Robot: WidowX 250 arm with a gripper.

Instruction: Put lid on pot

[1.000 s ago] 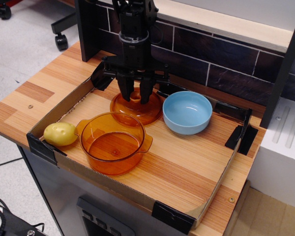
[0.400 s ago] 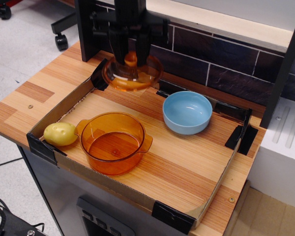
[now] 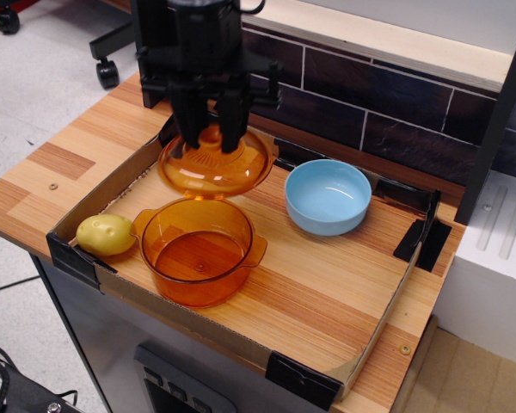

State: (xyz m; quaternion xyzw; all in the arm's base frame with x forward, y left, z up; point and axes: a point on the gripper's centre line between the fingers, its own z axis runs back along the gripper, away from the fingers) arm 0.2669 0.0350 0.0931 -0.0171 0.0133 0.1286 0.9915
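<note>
Lower and nearer now, domed amber glass lid [image 3: 215,165] pinched in jaws, above deep round pot [image 3: 198,249].

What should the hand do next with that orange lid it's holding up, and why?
Probably carry it a little further toward the camera, then lower it. The hand grips the amber glass lid by its knob, held in the air behind the open amber glass pot, overlapping only its back rim. Centring first should let the lid seat evenly.

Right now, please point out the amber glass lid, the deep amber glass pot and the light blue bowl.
amber glass lid [image 3: 215,170], observation image, its dome.
deep amber glass pot [image 3: 198,258], observation image, its floor.
light blue bowl [image 3: 327,196], observation image, its inside.
</note>
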